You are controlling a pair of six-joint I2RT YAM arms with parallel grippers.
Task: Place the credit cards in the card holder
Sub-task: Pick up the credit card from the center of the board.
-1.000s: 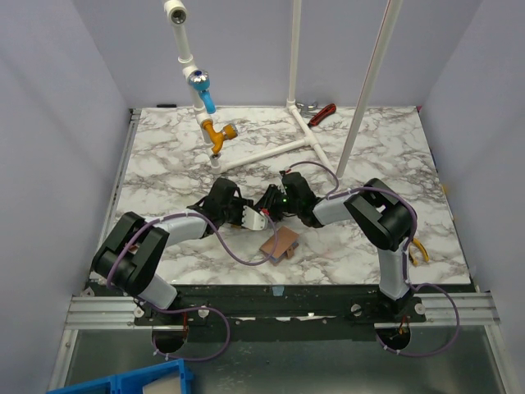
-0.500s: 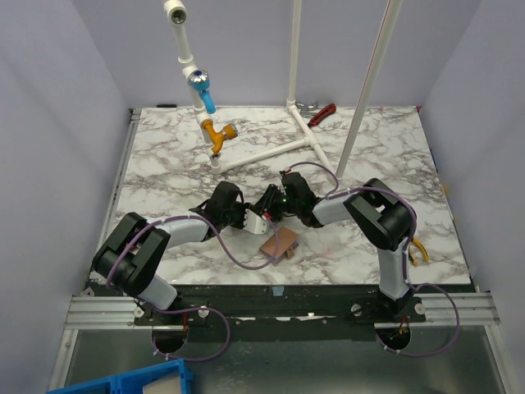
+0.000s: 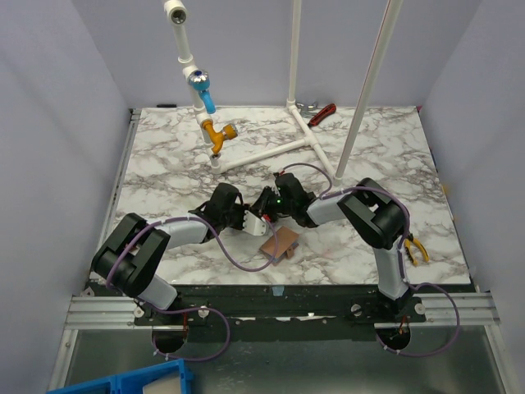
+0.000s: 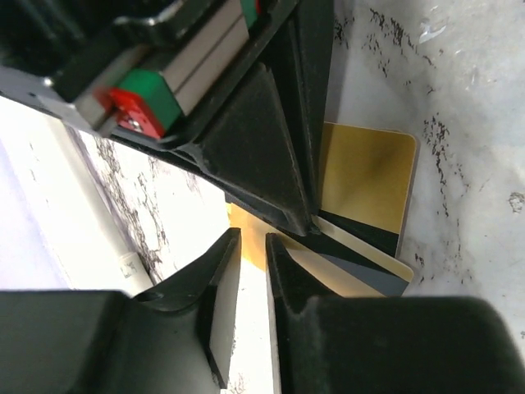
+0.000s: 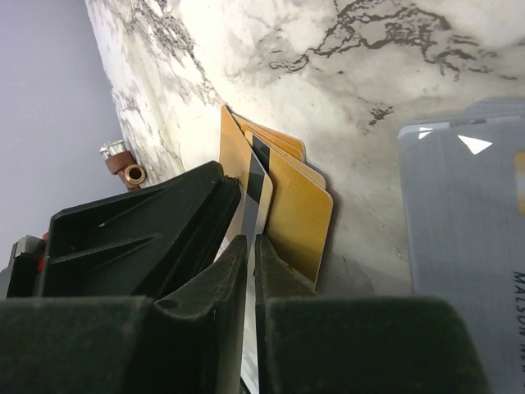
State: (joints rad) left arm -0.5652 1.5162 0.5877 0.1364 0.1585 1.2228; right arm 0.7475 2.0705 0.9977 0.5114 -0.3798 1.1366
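The tan-brown card holder (image 3: 279,244) lies on the marble table near the front edge, just in front of both grippers. My left gripper (image 3: 248,220) and right gripper (image 3: 264,215) meet tip to tip behind it. The right gripper (image 5: 250,238) is shut on the edge of a gold card with a dark stripe (image 5: 258,176), which stands on edge against more gold cards (image 5: 299,213). The left gripper (image 4: 250,236) has a narrow gap between its fingers, its tips at the gold cards (image 4: 365,176). A silvery-grey card (image 5: 467,230) lies flat nearby.
A white pipe frame (image 3: 271,149) with blue and orange fittings stands at the back middle. Red-handled pliers (image 3: 321,113) lie at the far edge. A yellow-handled tool (image 3: 417,249) lies by the right arm. A brass fitting (image 5: 131,174) shows in the right wrist view.
The left gripper has stayed almost in place. The right arm's wrist has shifted slightly left. The card holder has not moved.
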